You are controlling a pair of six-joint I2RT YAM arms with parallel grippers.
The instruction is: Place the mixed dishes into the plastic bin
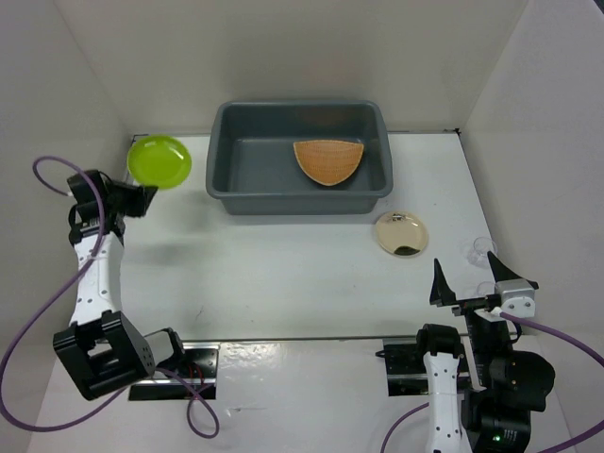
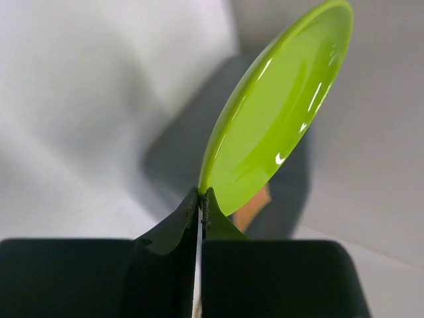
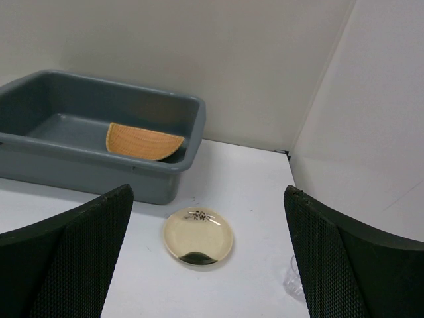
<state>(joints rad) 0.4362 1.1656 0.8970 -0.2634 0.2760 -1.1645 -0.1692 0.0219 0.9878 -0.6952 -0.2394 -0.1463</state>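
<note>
By the far left corner of the counter (image 1: 283,283), the left claw (image 1: 146,193) is clenched on the rim of the green plate (image 1: 159,160) and holds it tilted. The plate is just left of the grey bin (image 1: 226,160), which sits along the far edge. The woven tray (image 1: 327,160) lies inside the bin, toward its right end. The gold plate (image 1: 400,233) rests on the counter in front of the bin's right corner. The clear cup (image 1: 479,249) stands near the right edge. The right claw (image 1: 469,276) hangs over the near right corner, fingers spread wide, gripping nothing.
</note>
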